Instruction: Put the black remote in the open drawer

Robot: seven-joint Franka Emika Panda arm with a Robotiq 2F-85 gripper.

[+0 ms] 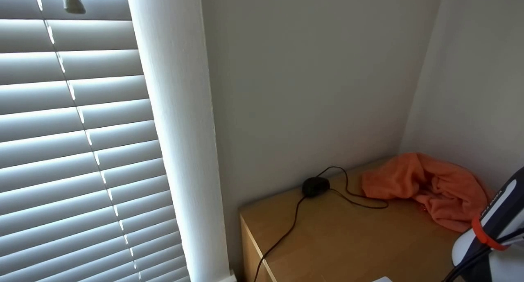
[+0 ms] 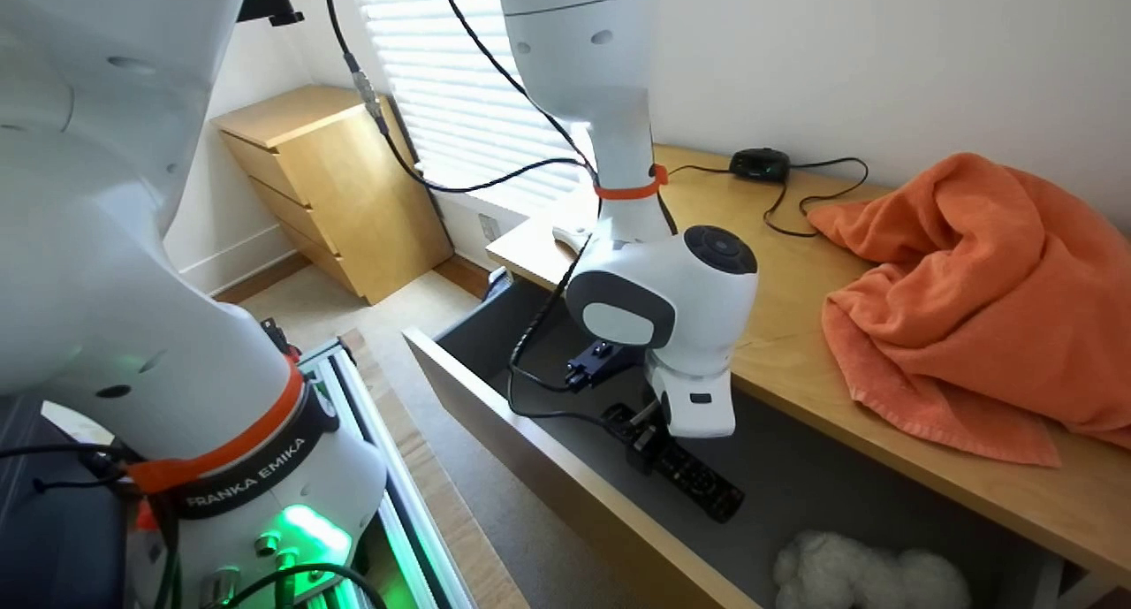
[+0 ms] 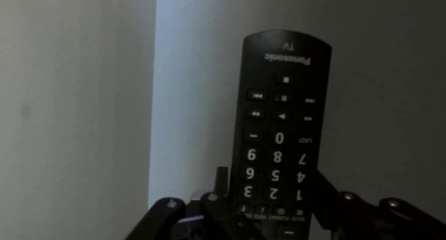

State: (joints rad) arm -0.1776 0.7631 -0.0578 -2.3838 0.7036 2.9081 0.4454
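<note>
At the lower right, in an exterior view, a wooden surface [image 1: 339,237] carries a corded black device [image 1: 315,186] and, nearer the room's corner, a crumpled orange cloth [image 1: 430,186]; part of the robot arm [image 1: 501,212] enters at the right edge, and window blinds [image 1: 90,151] occupy the left. In an exterior view, the arm extends over the open drawer [image 2: 530,454], which projects from beneath the same surface. The gripper [image 2: 648,441] grasps the black remote [image 2: 705,483], which lies slantwise within the outline of the drawer, its two ends projecting on opposite sides of the gripper; whether it touches the drawer beneath cannot be determined. A white fluffy object [image 2: 866,574] lies in the drawer, apart from the remote. In the wrist view, the remote is held between the two fingers [image 3: 222,180], one at each long edge. Its button face is turned towards the camera, the numerals and the name "Panasonic" appearing inverted; its lower end passes out of frame.
</note>
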